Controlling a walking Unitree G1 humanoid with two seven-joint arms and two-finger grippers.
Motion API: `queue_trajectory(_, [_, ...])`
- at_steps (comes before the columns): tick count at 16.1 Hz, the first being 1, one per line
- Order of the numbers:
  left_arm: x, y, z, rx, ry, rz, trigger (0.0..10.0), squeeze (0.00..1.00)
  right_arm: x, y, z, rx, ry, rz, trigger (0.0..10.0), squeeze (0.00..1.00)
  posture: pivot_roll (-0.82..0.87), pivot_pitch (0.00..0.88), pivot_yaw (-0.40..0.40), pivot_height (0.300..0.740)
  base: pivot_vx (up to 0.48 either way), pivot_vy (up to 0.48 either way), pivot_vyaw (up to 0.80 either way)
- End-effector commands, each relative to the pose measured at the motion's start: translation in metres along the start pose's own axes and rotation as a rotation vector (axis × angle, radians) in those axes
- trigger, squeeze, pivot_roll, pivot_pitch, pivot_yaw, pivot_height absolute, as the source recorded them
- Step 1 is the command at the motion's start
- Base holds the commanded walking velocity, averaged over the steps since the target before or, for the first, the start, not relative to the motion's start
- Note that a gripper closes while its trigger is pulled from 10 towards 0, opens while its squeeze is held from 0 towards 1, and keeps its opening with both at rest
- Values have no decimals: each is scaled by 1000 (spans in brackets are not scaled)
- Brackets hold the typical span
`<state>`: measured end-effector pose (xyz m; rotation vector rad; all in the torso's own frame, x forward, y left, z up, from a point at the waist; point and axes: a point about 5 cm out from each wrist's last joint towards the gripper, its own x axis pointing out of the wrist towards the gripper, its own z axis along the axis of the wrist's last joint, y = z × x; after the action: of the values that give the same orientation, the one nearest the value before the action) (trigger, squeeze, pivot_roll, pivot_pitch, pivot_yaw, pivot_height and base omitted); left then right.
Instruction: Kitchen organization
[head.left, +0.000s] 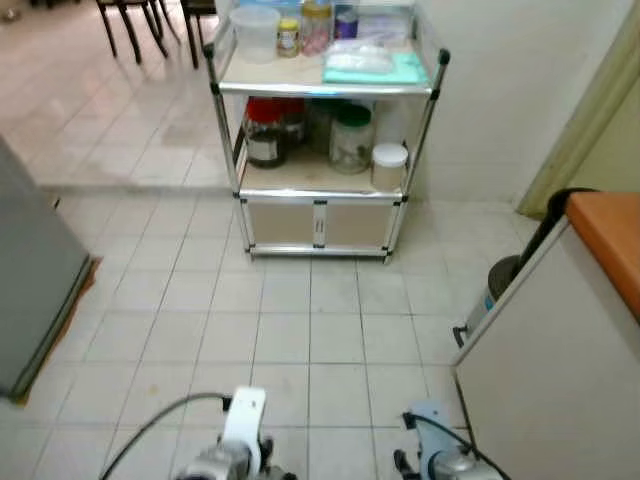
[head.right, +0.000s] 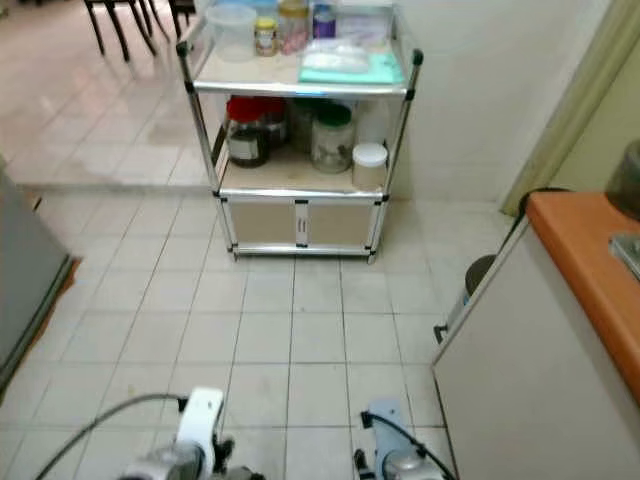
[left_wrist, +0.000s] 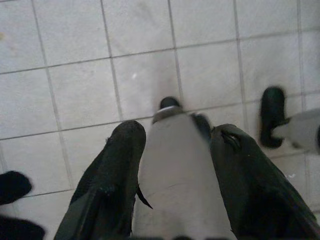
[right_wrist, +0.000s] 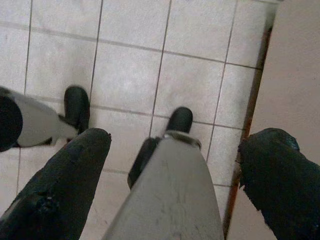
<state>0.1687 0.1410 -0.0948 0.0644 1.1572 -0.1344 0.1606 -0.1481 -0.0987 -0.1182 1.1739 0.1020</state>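
Note:
A metal shelf cart stands against the wall ahead. Its top shelf holds a clear plastic tub, small jars and a teal packet. On the middle shelf are a red-lidded jar, a green-lidded jar and a white-lidded jar. Two small doors close the bottom. Both arms hang low, far short of the cart. The left gripper and the right gripper are open above the floor tiles, holding nothing, with my own legs showing beyond them.
A white counter with an orange top juts in at the right, with a grey bin beside it. A grey appliance stands at the left. Chair legs show at the far left. Tiled floor lies between me and the cart.

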Motion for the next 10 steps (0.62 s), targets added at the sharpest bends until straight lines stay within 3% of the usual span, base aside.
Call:
queue_trajectory(1, [-1, 7, 6, 19, -16, 20, 10000, 0, 0, 1, 6, -2, -16, 4, 10000, 0, -96, 0, 56, 740, 0, 0, 0])
queue_trajectory(6, [-3, 20, 24, 32, -138, 83, 10000, 0, -3, -27, 13, 46, -140, -34, 10000, 0, -100, 0, 49, 740, 0, 0, 0])
queue_trajectory(10, [-6, 26, 40, 20, -252, 89, 10000, 0, -7, -32, 44, 73, -300, -26, 10000, 0, -99, 0, 50, 740, 0, 0, 0])
